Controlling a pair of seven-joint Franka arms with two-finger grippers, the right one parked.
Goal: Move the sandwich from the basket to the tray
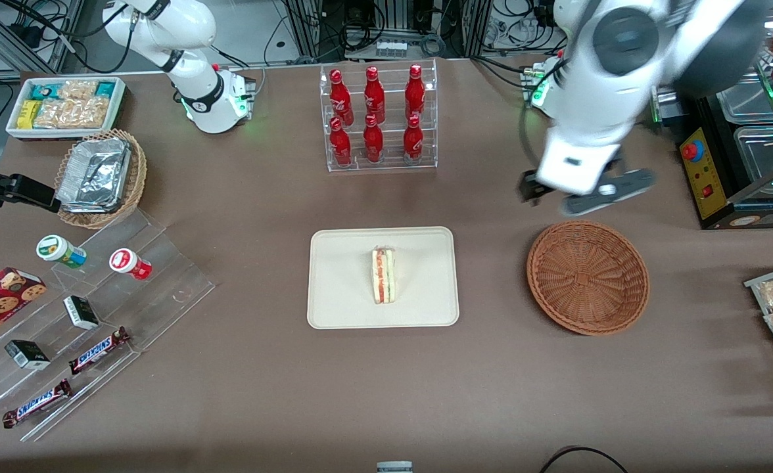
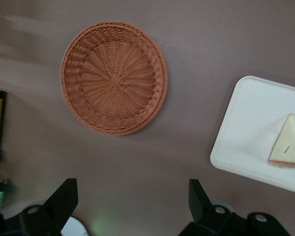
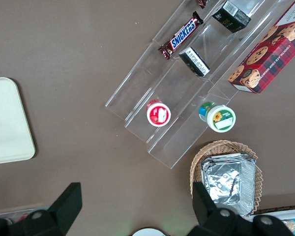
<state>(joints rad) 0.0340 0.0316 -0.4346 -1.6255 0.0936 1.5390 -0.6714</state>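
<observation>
The sandwich (image 1: 383, 275) already sits on the tray (image 1: 340, 309), well away from the fingers, and the basket (image 1: 587, 276) lies empty on the surface almost beneath them. The gripper (image 1: 580, 194) hangs above bare table beside the basket, fingers (image 2: 64, 196) spread wide and holding nothing. To my eye the job looks done.

Gripper (image 1: 561, 190) raised above bare table, fingers (image 2: 64, 196) spread; basket (image 1: 587, 276) just nearer front camera.

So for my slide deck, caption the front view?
Sandwich on tray, basket empty, open gripper raised above the table.
</observation>
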